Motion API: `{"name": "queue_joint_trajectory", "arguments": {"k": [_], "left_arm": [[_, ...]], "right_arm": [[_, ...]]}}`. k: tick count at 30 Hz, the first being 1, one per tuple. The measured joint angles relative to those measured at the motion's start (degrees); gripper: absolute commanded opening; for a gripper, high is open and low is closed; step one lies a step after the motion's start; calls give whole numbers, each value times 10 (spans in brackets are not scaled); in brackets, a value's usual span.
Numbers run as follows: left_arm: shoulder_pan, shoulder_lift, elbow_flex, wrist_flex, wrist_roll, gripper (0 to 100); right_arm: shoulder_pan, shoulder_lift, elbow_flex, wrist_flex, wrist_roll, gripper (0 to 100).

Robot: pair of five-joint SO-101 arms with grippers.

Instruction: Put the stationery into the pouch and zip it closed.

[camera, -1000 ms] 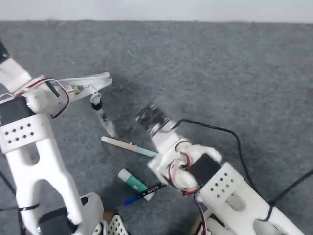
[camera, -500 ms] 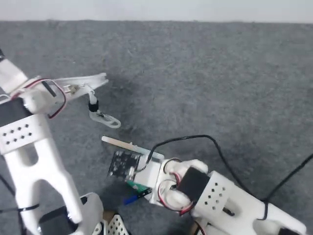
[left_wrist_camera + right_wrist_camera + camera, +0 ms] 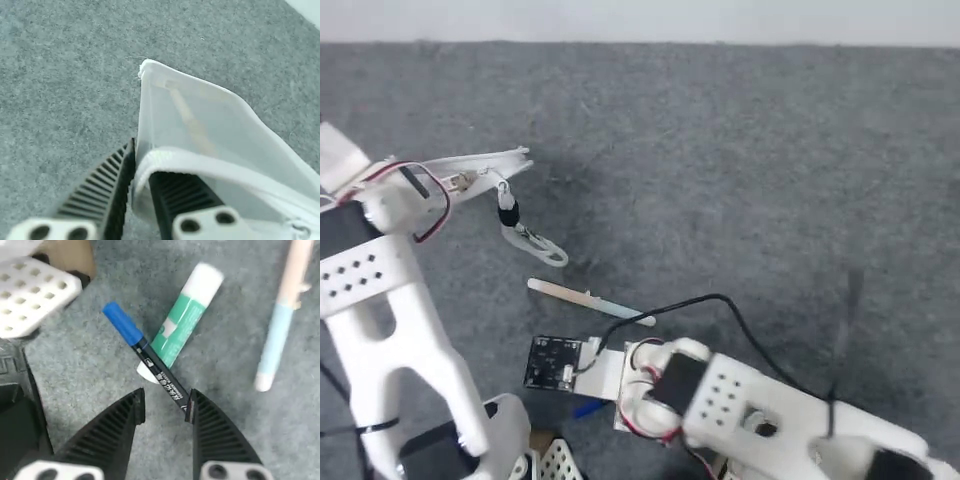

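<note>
The right gripper (image 3: 166,399) hangs over the near-left part of the grey carpet (image 3: 750,160), its jaws parted to a middling gap with nothing in them. The black end of the blue-capped pen (image 3: 145,356) sits just inside that gap. It is hard against one fingertip and apart from the other, so the jaws look off-centre on it.

The step in hand appears to be picking up this pen. To do it well, I would shift the gripper sideways until the barrel lies midway between the fingertips. I would also move along the barrel toward the cap, so the grip lands on the middle and not the very end, where the pen could pivot or slip out. The pen rests across one end of the green glue stick (image 3: 187,315), touching it, so part of it is probably raised off the carpet. A low descent that straddles the barrel clear of the glue stick should avoid dragging both, and the jaws should close squarely across the barrel.

Outward from the fingertips, the pen runs away toward its blue cap, with the glue stick crossing beneath it. A pastel pen (image 3: 282,315) lies well apart, on the far side. Farther off, at the far left, the left gripper (image 3: 141,172) is clamped on the rim of the translucent pouch (image 3: 200,130), well apart from all three pieces; how wide its mouth stands I cannot tell
</note>
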Motion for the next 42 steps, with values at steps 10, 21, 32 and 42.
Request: {"name": "queue_joint_trajectory", "arguments": {"k": [10, 21, 32, 42], "left_arm": [[0, 0, 0, 0, 0, 10], [0, 0, 0, 0, 0, 10], [0, 0, 0, 0, 0, 10], [0, 0, 0, 0, 0, 10]], "right_arm": [[0, 145, -29, -22, 1, 124], [25, 148, -29, -56, 3, 106], [30, 156, -29, -57, 41, 148], [77, 156, -28, -58, 111, 147]]}}
